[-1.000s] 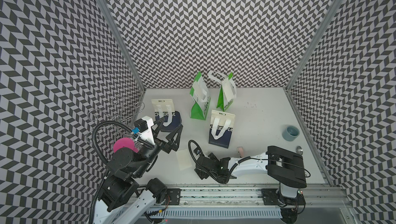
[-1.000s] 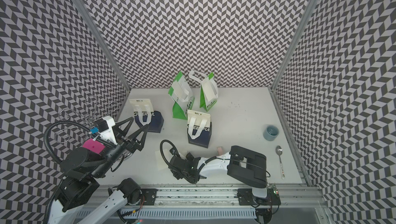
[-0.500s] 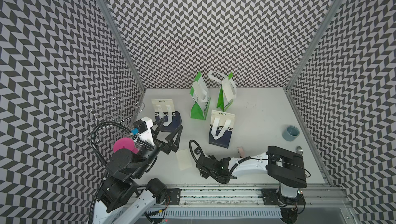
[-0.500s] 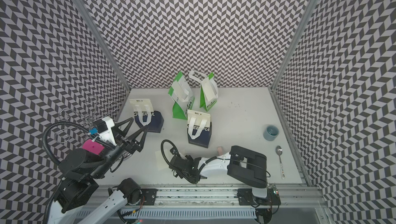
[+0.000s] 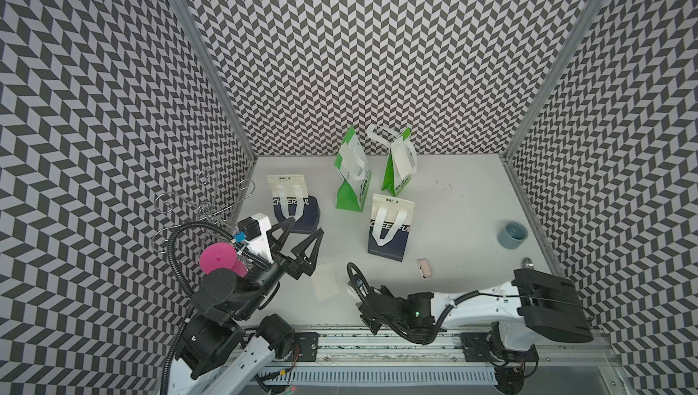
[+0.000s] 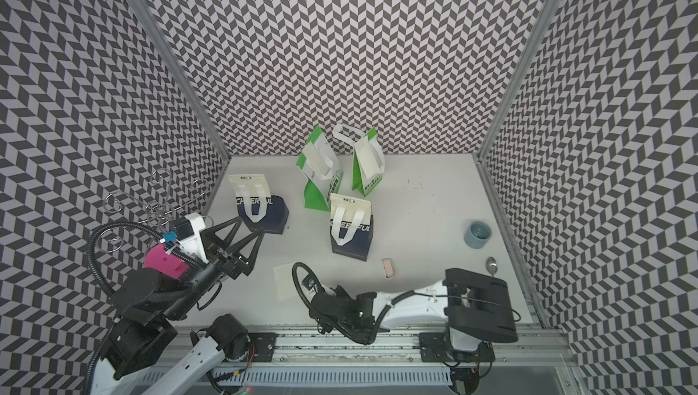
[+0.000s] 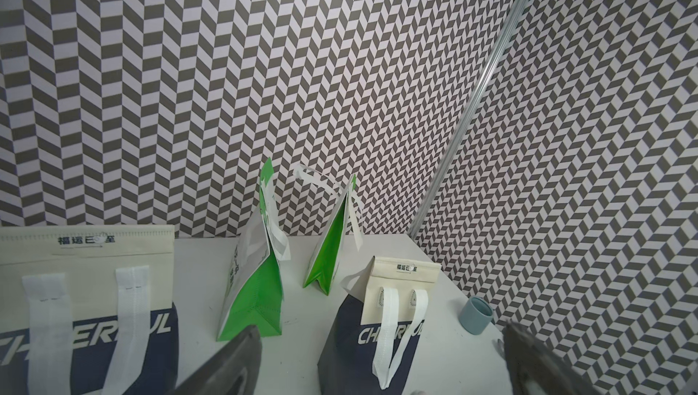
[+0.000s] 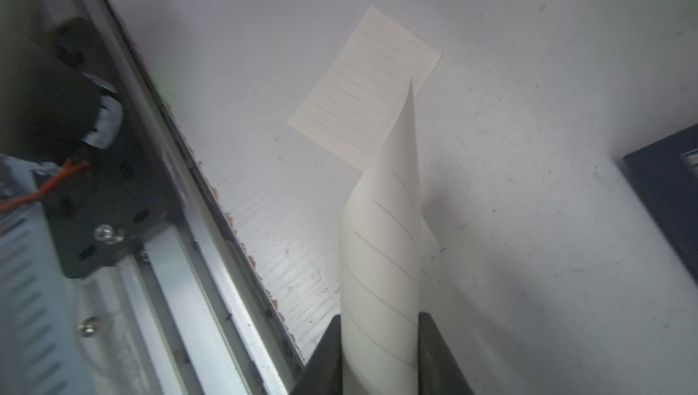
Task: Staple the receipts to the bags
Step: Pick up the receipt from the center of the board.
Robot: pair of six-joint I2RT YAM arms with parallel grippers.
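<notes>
The right gripper (image 8: 379, 340) has been drawn in over the last second from a wide stance to a narrow one. In the right wrist view a curled receipt (image 8: 381, 238) is seen pinched between its jaws, rolled loosely, with its free end standing away from the fingers. The closing is judged only just finished, so the hold may not yet be settled. Whether the slip has been raised clear of the table (image 5: 453, 204) cannot be told.

In a top view, with 12 o'clock taken as the back wall, this gripper is placed near the 6 o'clock edge. A flat receipt (image 5: 325, 283) is left lying just beside it at 9 o'clock. A small pink object (image 5: 423, 268), possibly the stapler, is found at 2 o'clock, and the near navy bag (image 5: 389, 230) stands at 1 o'clock, apart from the gripper.

Further out at 10 o'clock, the left gripper (image 5: 304, 227) has been kept spread fully wide, with nothing held. The left navy bag (image 5: 292, 204) stands just beyond it at 12 o'clock, and the green bags (image 5: 353, 181) are set back toward the wall.

One receipt is therefore judged secured. It has yet to be carried to a bag, flattened against the bag's top and stapled, and the curl may hinder that.
</notes>
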